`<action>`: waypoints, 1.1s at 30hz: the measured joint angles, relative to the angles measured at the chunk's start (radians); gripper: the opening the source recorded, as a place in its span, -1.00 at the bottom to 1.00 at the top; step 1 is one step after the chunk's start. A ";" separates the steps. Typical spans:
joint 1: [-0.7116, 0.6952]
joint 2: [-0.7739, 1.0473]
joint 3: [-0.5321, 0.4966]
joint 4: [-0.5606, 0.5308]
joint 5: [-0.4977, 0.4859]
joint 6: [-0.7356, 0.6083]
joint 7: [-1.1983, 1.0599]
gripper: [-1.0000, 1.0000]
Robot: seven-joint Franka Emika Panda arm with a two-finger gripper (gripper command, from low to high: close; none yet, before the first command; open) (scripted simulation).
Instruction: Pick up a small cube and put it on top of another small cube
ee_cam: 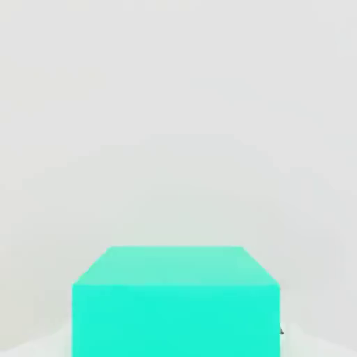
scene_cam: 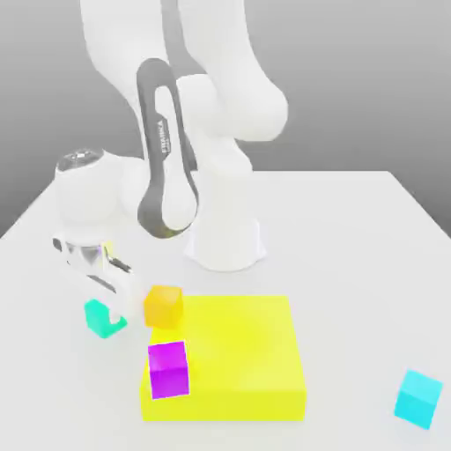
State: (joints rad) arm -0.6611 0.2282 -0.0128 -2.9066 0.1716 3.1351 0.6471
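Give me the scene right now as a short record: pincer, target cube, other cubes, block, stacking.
Pincer: closed on the teal-green cube, a finger at each side
Teal-green cube: in the grip; whether lifted, cannot tell
Orange cube: by the yellow block's far left corner, exterior view
Purple cube: at the block's near left corner, same view
Cyan cube: on the table, exterior view's right
Yellow block: flat on the table
Stacking: not yet done
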 joint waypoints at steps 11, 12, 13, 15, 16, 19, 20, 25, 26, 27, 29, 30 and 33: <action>0.086 -0.259 -0.094 0.017 -0.118 -0.296 0.069 -1.00; 0.099 -0.243 -0.090 0.051 -0.090 -0.324 0.040 -1.00; 0.100 -0.226 -0.076 0.085 -0.065 -0.352 0.014 -1.00; 0.115 -0.189 -0.058 0.155 -0.033 -0.406 -0.018 -1.00; 0.127 -0.171 -0.048 0.190 -0.024 -0.431 -0.025 -1.00; 0.155 -0.115 -0.020 0.293 -0.013 -0.506 -0.034 -1.00; 0.163 -0.097 -0.010 0.327 -0.013 -0.531 -0.033 -1.00; 0.219 -0.005 0.036 0.497 -0.031 -0.651 -0.018 -1.00; 0.232 0.014 0.044 0.531 -0.037 -0.675 -0.013 -1.00; 0.245 0.032 0.053 0.565 -0.044 -0.699 -0.008 -1.00; 0.272 0.068 0.069 0.633 -0.059 -0.747 0.004 -1.00; 0.291 0.085 0.079 0.664 -0.068 -0.768 0.016 -1.00; 0.374 0.103 0.114 0.695 -0.099 -0.783 0.110 -1.00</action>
State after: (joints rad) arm -0.2873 0.3314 0.1016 -2.2112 0.0723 2.3526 0.7570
